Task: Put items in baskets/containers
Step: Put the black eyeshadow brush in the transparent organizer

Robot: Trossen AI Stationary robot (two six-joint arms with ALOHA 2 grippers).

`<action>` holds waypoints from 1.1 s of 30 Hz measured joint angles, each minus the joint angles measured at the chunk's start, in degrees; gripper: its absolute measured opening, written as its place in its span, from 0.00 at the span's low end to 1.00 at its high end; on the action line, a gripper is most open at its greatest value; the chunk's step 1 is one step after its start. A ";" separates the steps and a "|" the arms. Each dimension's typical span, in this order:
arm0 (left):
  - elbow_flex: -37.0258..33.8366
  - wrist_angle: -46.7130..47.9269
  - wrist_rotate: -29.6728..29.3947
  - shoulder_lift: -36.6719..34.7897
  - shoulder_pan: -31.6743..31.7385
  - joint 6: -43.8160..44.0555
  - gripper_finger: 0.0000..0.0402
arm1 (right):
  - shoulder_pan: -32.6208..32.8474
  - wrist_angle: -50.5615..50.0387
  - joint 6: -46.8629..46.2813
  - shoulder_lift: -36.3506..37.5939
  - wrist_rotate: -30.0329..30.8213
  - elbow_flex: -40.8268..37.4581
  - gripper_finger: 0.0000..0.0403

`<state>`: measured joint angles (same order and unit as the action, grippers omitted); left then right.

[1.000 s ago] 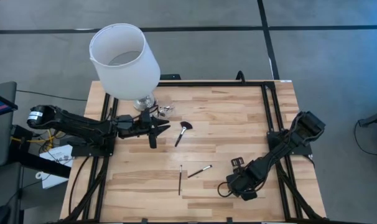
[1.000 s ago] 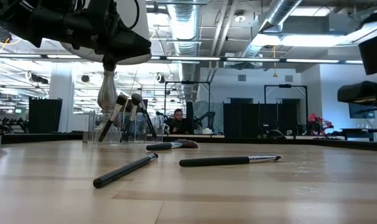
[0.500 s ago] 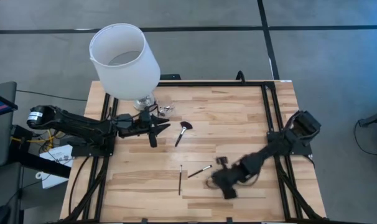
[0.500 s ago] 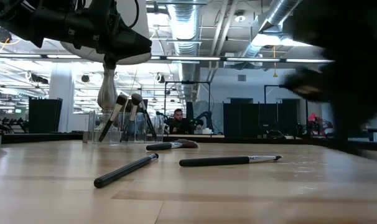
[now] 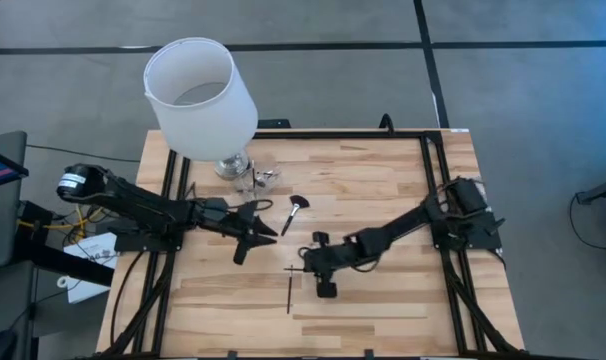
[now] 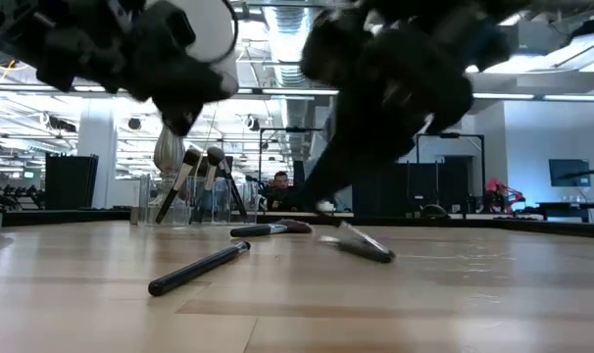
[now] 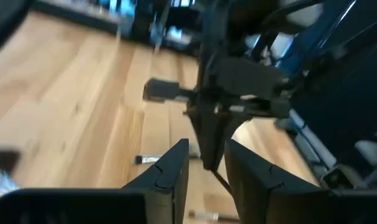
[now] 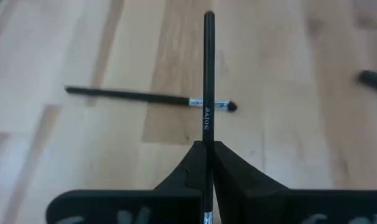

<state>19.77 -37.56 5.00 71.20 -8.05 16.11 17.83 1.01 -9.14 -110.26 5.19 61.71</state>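
The right gripper (image 8: 207, 148) has swung in to the table's (image 5: 383, 190) middle and now pinches a brush (image 8: 208, 74), ready for the cup (image 6: 184, 201).

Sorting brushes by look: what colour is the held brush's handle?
Black, with white lettering; the brush shows best in the right wrist view.

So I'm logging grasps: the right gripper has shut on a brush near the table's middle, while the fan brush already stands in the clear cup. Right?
Not quite. The right gripper is shut on a thin black brush as the right wrist view shows, but the high view shows the fan brush lying flat on the wooden table, apart from the clear cup.
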 joint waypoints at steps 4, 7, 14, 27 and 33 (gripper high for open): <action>0.13 -0.20 -0.03 4.74 -0.14 0.91 0.27 | -1.98 -12.76 6.62 -4.74 -0.42 9.08 0.01; 0.31 -0.25 -0.03 6.87 -0.09 1.10 0.31 | -3.11 -23.47 10.15 -7.57 0.96 16.84 0.00; 0.72 -0.59 2.02 10.67 -0.31 1.34 0.41 | -4.78 -33.91 17.57 -13.26 0.99 29.00 0.00; 0.90 -0.44 3.38 16.61 -0.31 6.04 0.39 | -7.39 -32.36 18.78 -14.56 4.64 32.16 0.00; 0.83 -0.76 2.35 16.78 -0.27 6.68 0.37 | -7.49 -31.93 18.83 -14.56 5.34 32.16 0.00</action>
<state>20.60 -38.32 7.35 87.98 -8.32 22.79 10.35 -30.92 9.69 -124.81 10.53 93.86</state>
